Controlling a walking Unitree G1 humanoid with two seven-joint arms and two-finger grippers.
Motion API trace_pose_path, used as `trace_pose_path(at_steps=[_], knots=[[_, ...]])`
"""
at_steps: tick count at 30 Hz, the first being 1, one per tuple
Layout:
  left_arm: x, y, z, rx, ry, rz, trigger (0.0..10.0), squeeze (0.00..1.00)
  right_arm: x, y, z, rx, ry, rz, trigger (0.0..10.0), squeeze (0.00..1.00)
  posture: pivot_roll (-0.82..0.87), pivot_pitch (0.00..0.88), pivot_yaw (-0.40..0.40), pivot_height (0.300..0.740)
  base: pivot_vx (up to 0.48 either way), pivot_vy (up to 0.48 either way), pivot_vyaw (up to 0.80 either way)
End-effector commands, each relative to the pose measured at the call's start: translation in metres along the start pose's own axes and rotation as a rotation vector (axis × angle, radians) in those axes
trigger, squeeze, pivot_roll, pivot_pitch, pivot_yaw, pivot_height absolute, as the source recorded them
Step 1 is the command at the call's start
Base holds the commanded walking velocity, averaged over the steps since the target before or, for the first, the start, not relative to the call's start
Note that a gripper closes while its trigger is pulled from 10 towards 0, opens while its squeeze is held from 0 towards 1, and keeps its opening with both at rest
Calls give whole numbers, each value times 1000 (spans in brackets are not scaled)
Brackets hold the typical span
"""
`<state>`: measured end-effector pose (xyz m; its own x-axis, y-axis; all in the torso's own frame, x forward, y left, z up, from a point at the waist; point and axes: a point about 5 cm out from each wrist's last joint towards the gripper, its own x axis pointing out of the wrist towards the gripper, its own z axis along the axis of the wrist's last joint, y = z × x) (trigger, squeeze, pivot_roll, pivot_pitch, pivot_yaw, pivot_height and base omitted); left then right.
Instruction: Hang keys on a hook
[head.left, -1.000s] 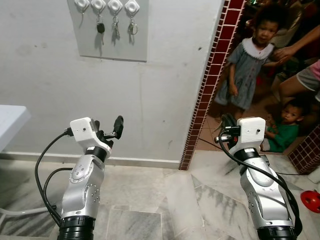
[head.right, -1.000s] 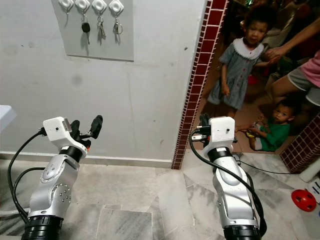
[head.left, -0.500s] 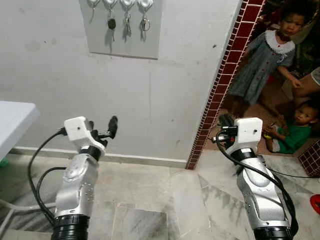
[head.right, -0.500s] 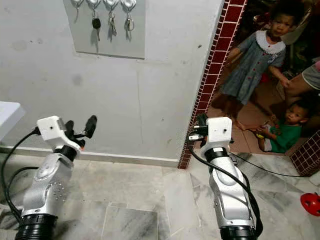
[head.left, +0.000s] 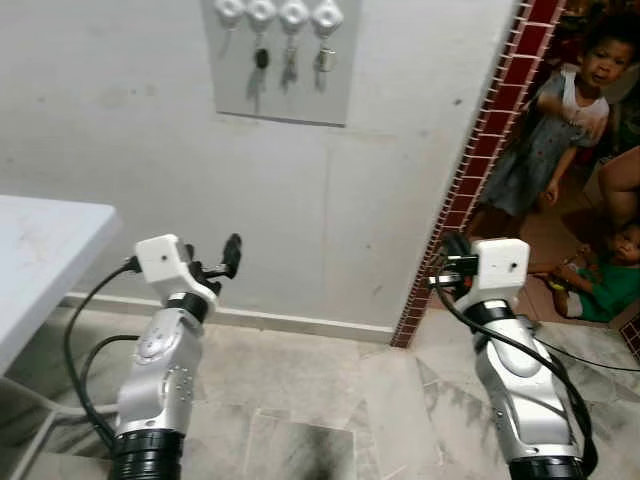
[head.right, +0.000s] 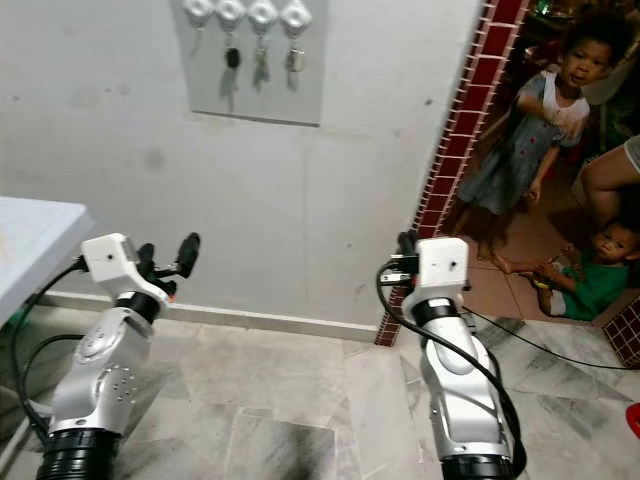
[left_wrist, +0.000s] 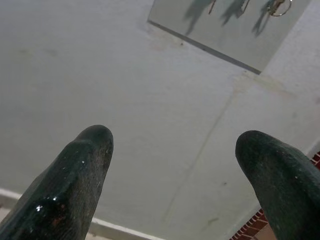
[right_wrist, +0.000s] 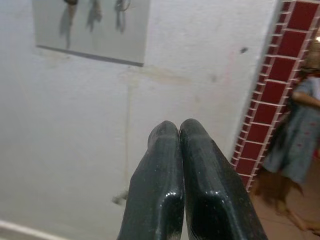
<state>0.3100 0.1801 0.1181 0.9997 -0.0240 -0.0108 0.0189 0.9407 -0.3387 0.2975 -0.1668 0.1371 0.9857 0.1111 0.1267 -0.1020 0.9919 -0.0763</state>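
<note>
- Your left gripper (head.left: 222, 258) sits at 9 o'clock in the head view, fingers spread wide with nothing between them; the left wrist view has both tips apart against bare wall (head.left: 120, 130).
- Your right gripper (right_wrist: 181, 131) is at 3 o'clock, fingers pressed flat together, holding nothing; it looks parked, out of the way.
- Hook board (head.left: 283, 55) is high at 12 o'clock on the wall, four white hooks (head.left: 278, 13) in a row.
- Keys (head.left: 291, 62) already hang there: three bunches under the three rightmost hooks; the leftmost hook carries something thin, too small to tell what.
- Neither gripper holds keys, so either the hang is done or you need a fresh bunch; I'd guess done, or you're heading off to fetch one.
- Both arms are low and well apart from the board, likely a carry pose for walking.
- White table (head.left: 40, 250) edge at 9 o'clock, just beside your left arm; watch the elbow.
- Brick pillar (head.left: 475, 160) at 2 o'clock; people (head.left: 575, 120) stand and sit beyond it, so keep your right arm in.
</note>
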Motion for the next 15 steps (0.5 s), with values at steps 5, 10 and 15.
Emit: trace_pose_path(at_steps=[5,10,15], knots=[[3,-10,0,-6,5,-30,10000,0,0,-5,5,-6,-17,-15,10000,0,41,42,-44,732,0,480,0],[3,-10,0,-5,7,-35,10000,0,0,-3,5,-5,-15,-6,10000,0,43,34,-43,732,0,480,0],[3,-12,1,-1,7,-41,10000,0,0,-2,5,-1,-17,-1,10000,0,44,27,-43,732,0,480,0]])
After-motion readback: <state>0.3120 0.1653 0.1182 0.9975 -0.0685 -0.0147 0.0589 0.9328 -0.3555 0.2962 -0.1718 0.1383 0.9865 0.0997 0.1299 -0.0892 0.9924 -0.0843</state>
